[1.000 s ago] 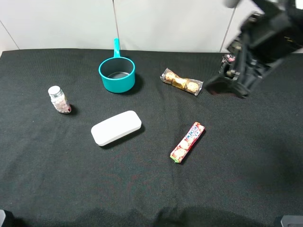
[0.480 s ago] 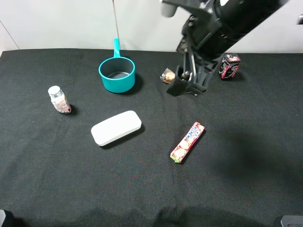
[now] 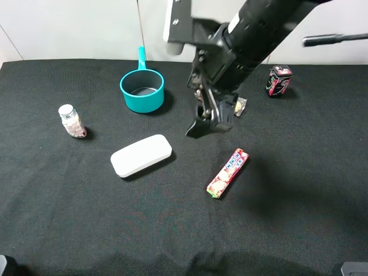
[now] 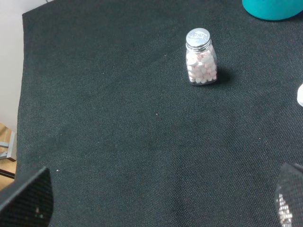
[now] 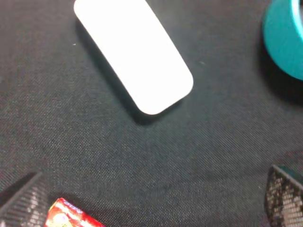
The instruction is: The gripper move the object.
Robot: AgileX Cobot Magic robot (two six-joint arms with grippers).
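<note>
The white oblong case (image 3: 141,155) lies flat on the black cloth, left of centre. My right gripper (image 3: 208,123) hangs above the cloth to the right of the case and a little farther back, apart from it. In the right wrist view its fingers are wide apart and empty (image 5: 151,203), with the case (image 5: 135,54) ahead of them. My left gripper (image 4: 158,203) is open and empty; its arm is out of the exterior view. Only a sliver of the case (image 4: 300,94) shows in the left wrist view.
A teal saucepan (image 3: 142,90) stands at the back. A small pill bottle (image 3: 71,121) stands at the left. A red-and-white candy roll (image 3: 227,172) lies right of the case. A red can (image 3: 279,80) stands at the back right. A chocolate pack (image 3: 238,107) is mostly hidden behind the arm.
My right arm has swung from the back right toward the centre and lowered, now covering the chocolate pack and nearing the case. The objects have not moved.
</note>
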